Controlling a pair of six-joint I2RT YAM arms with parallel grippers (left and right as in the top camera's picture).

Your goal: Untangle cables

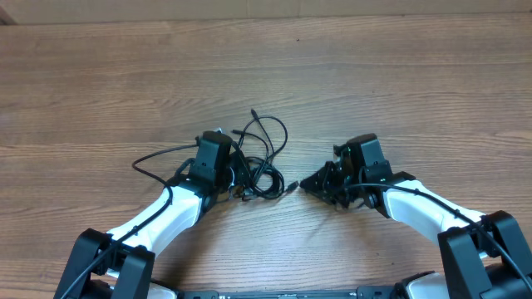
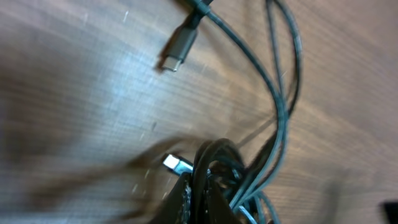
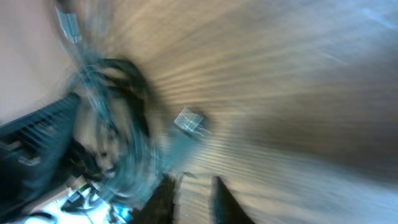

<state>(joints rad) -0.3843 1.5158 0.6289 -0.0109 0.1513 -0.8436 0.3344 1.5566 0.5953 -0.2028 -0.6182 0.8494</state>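
Note:
The cables [image 1: 259, 158] are thin black cords in a knotted bundle with loose loops at the table's middle. Loose ends trail to the back. My left gripper [image 1: 237, 181] is shut on the bundle; in the left wrist view its jaws [image 2: 205, 196] pinch several black strands [image 2: 214, 162]. A dark plug [image 2: 179, 48] and a silvery plug [image 2: 177, 164] lie on the wood nearby. My right gripper [image 1: 306, 184] sits just right of the bundle, open and empty. The blurred right wrist view shows its fingers [image 3: 194, 193] apart over bare wood, with a silvery plug [image 3: 189, 121] and the bundle [image 3: 118, 118] ahead.
The wooden table [image 1: 399, 83] stretches all around. Both white arm links [image 1: 158, 216] [image 1: 424, 208] reach in from the near edge, and the arm bases sit at the bottom corners.

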